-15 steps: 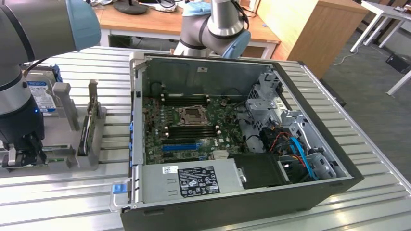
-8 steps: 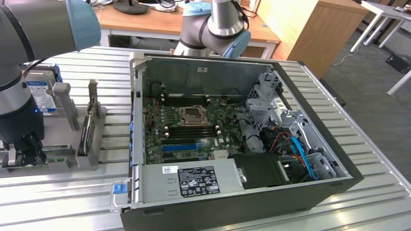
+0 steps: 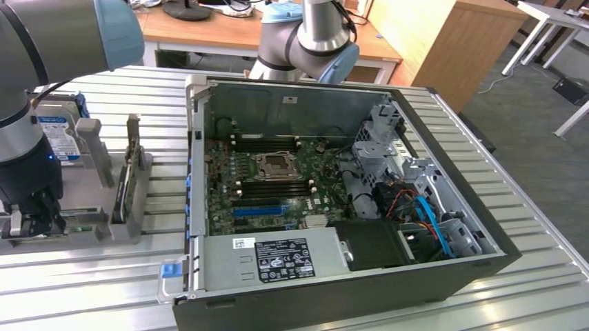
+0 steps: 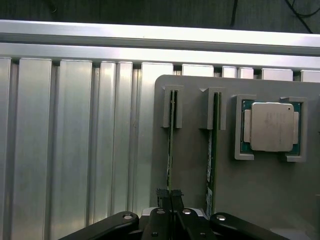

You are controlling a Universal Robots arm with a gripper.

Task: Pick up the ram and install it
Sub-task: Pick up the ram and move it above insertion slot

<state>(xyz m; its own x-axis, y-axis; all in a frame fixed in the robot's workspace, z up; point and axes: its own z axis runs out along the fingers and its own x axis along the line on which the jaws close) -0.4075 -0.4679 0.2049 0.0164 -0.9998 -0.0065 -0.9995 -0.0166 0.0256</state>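
We see the gripper (image 4: 170, 195) down at the flat grey plastic holder (image 4: 190, 150), at the exterior view's left, well apart from the open black computer case (image 3: 304, 103) in the middle of the ribbed aluminium table (image 3: 92, 289). Its jaws are drawn together, clamped on the long flat green circuit-board ram stick (image 4: 170, 145). That stick stands on edge in its holder slot. It is the one farther from the square silver processor chip (image 4: 271, 126). A second green stick (image 4: 210, 150) stands in the slot between them, untouched.

Progress, as we judge it: early. The grasp looks made, but the ram stick is not yet lifted, since its far end still sits in the holder bracket. In the case, the black memory slots (image 3: 272, 143) beside the socket look empty, so nothing is installed.
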